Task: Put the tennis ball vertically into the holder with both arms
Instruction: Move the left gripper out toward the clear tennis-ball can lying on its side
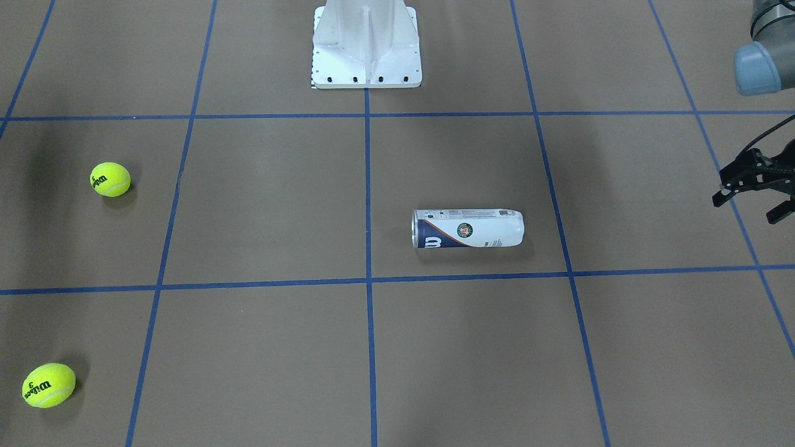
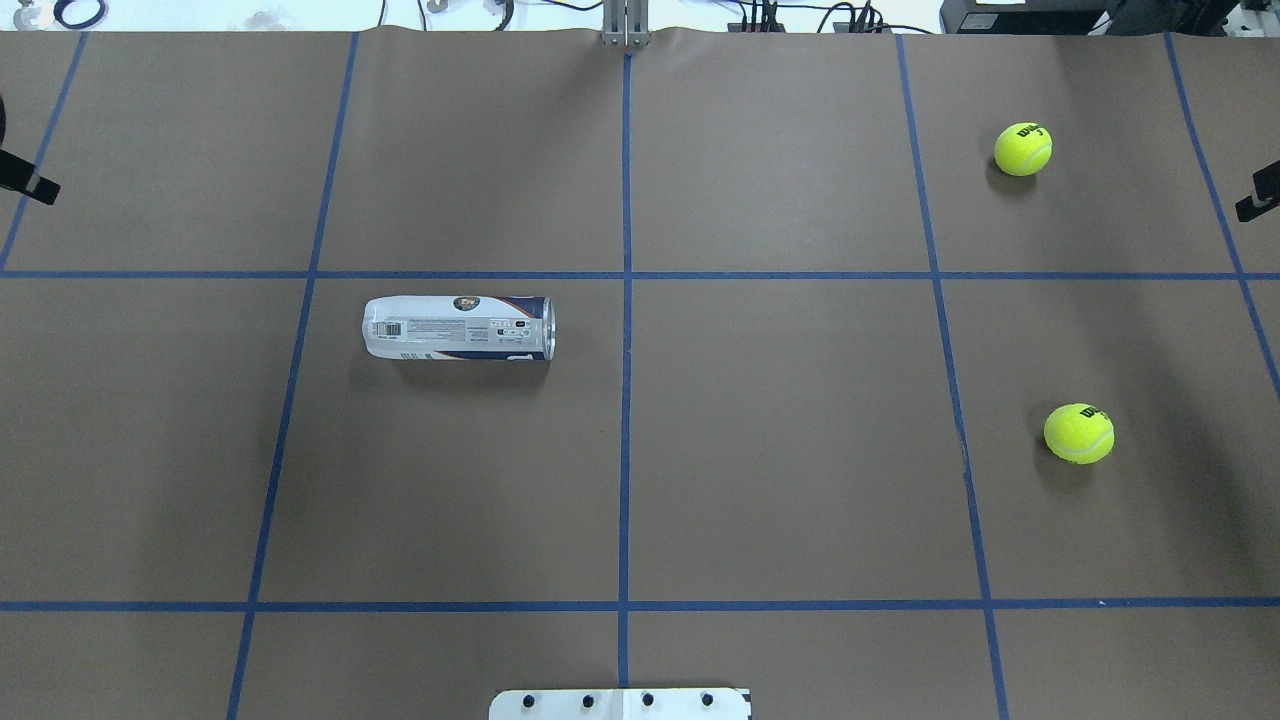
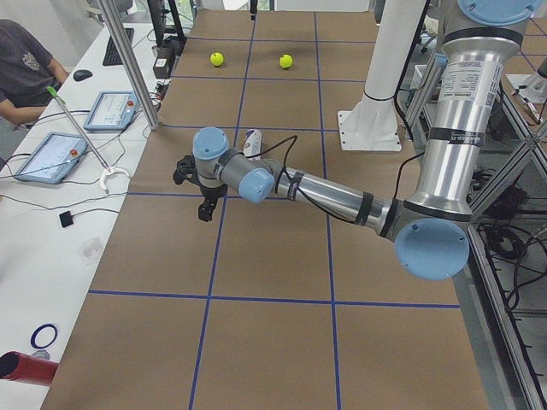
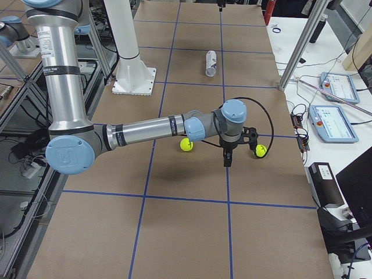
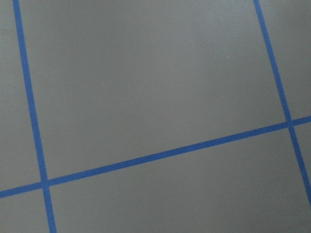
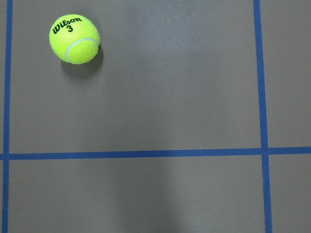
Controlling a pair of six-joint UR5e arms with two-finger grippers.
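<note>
The holder (image 1: 467,228) (image 2: 458,327), a clear can with a white and navy label, lies on its side on the brown table, its metal-rimmed mouth toward the table's middle. Two yellow tennis balls (image 2: 1023,149) (image 2: 1079,433) rest far from it on the robot's right side; one marked "Wilson 3" (image 6: 74,39) shows in the right wrist view. My left gripper (image 1: 750,208) hovers open and empty near the table's left end, well clear of the holder. My right gripper (image 4: 226,157) hangs above the table near the balls, open and empty.
The white pedestal base (image 1: 366,56) (image 2: 620,703) stands at the robot's side of the table, in the middle. Blue tape lines grid the brown surface. A person sits at a side desk (image 3: 26,68) with tablets, beyond the side opposite the robot.
</note>
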